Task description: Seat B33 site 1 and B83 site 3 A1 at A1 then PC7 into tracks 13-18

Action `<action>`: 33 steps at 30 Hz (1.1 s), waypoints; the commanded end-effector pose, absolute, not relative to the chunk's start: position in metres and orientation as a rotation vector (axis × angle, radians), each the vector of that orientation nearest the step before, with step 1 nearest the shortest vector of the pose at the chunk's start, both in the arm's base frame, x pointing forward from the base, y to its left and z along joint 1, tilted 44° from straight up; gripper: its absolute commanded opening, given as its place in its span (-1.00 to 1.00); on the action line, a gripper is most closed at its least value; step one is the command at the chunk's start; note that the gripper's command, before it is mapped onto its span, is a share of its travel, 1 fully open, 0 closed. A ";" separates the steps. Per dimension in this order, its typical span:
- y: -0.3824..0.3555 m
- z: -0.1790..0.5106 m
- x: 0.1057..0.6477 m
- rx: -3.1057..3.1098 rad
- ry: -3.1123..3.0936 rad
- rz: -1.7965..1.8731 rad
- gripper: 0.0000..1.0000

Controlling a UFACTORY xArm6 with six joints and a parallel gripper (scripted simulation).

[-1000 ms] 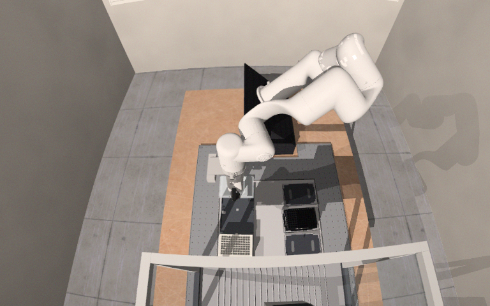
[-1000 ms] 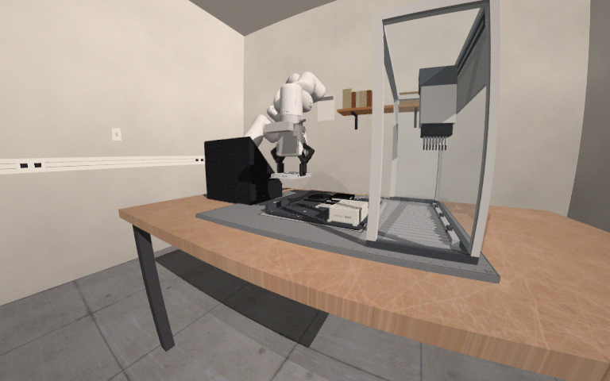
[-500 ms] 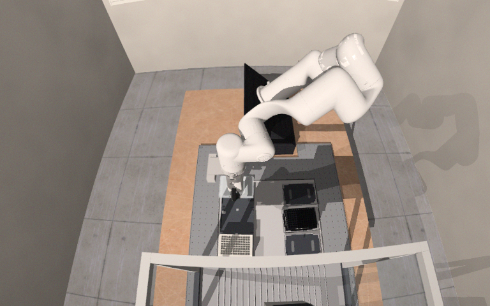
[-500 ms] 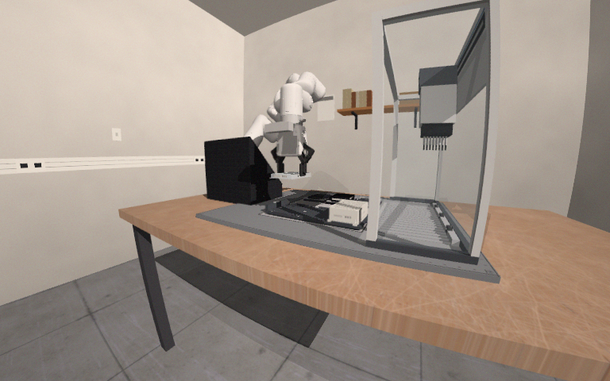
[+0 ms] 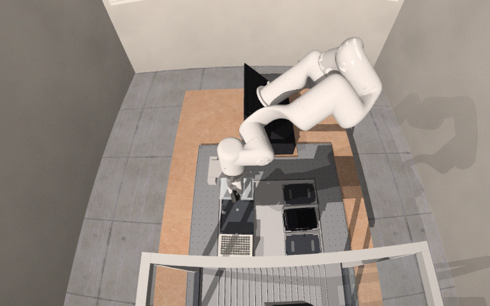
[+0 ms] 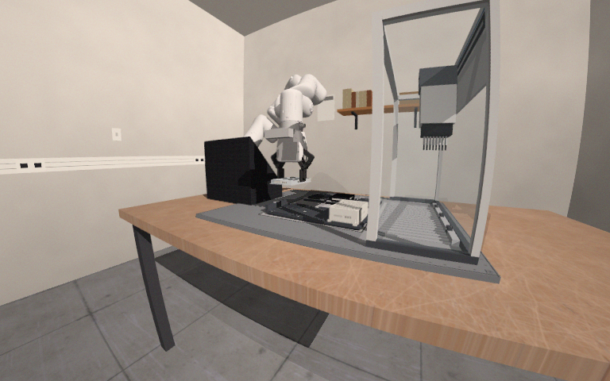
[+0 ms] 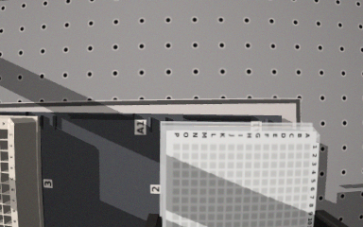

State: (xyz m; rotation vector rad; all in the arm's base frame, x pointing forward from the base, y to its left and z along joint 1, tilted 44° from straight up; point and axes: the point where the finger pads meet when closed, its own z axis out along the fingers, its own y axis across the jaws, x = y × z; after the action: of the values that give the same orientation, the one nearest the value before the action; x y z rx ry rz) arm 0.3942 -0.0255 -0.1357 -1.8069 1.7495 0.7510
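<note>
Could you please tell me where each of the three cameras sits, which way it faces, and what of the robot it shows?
Top: high above the table, looking steeply down; the arm shows, base included.
Exterior: off to the side of the table, looking across it past the instrument frame; the arm and end effector show.
Wrist: near the end effector, looking down over the held plate; only dark fingertips show.
Top and exterior share the frame and arm.
</note>
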 end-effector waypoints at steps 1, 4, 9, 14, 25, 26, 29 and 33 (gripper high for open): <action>-0.021 -0.141 0.395 -1.807 1.750 0.746 -1.00; -0.018 -0.144 0.395 -1.807 1.750 0.746 -1.00; -0.014 -0.148 0.395 -1.807 1.750 0.746 -1.00; -0.009 -0.154 0.395 -1.807 1.750 0.746 -1.00; 0.003 -0.166 0.394 -1.807 1.750 0.746 -1.00; 0.003 -0.166 0.394 -1.807 1.750 0.746 -1.00; 0.007 -0.169 0.394 -1.806 1.750 0.746 -1.00; 0.011 -0.174 0.394 -1.806 1.750 0.746 -1.00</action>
State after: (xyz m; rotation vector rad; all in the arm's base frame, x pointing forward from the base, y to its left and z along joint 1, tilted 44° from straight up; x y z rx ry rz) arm 0.3924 0.0081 -0.1703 -1.8068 1.7495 0.7508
